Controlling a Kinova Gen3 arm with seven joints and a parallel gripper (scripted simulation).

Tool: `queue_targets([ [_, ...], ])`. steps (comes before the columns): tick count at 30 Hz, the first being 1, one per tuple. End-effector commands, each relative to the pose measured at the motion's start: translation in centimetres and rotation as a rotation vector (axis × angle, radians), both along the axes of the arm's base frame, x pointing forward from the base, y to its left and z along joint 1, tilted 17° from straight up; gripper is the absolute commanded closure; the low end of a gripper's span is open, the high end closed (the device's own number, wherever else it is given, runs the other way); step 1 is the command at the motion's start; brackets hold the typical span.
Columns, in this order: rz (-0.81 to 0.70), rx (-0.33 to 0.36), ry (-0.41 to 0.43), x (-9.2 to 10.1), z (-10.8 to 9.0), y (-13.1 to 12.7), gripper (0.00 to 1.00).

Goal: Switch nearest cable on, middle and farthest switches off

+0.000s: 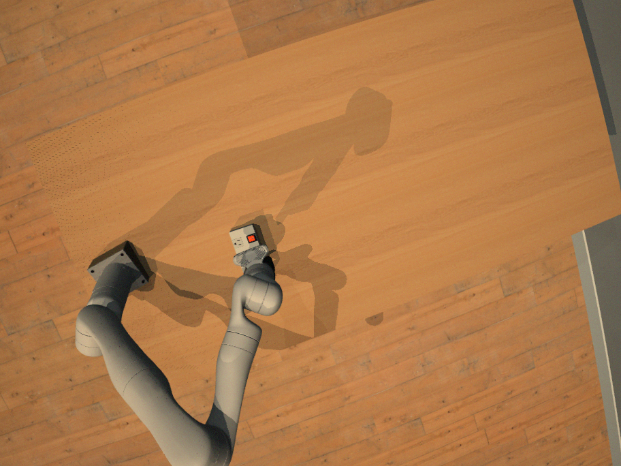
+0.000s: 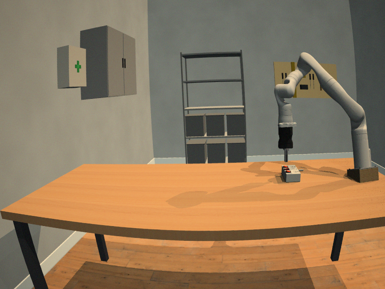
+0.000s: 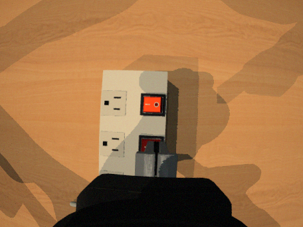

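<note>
jaws [image 2: 286,161] pressed together, nothing between them, above the power strip [image 1: 243,237] [image 2: 292,177] [image 3: 123,124]; strip lies flat on table [image 1: 426,150] [image 2: 139,199] [image 3: 256,133].

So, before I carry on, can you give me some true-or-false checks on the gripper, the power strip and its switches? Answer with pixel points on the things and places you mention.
1. The gripper [image 2: 286,161] [image 3: 155,152] is shut. True.
2. The gripper is pressing the middle switch [image 2: 286,169] [image 3: 145,143]. False: the exterior view shows a gap between its tips and the power strip [image 1: 242,229] [image 2: 292,178] [image 3: 126,124].
3. The power strip lies flat, switches up. True.
4. The switch farthest from the cable [image 1: 251,238] [image 2: 288,171] [image 3: 152,104] is dark. False: it is bright orange; the middle one is dark red.
5. All three switches show in the wrist view. False: only two do.
</note>
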State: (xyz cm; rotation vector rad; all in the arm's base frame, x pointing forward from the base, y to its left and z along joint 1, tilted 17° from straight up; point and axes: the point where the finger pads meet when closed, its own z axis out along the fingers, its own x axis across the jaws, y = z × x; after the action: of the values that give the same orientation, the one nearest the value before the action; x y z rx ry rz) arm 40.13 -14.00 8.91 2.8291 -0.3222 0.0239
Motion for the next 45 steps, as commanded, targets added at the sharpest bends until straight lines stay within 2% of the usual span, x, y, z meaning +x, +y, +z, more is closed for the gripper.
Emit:
queue_targets([
  [1, 0.001, -0.001, -0.002, 0.1, 0.1, 0.0, 1.00],
  [7, 0.001, -0.001, -0.002, 0.1, 0.1, 0.4, 1.00],
  [12, 0.001, -0.001, -0.002, 1.0, 0.1, 4.3, 1.00],
  [45, 0.001, -0.001, -0.002, 1.0, 0.1, 4.7, 1.00],
])
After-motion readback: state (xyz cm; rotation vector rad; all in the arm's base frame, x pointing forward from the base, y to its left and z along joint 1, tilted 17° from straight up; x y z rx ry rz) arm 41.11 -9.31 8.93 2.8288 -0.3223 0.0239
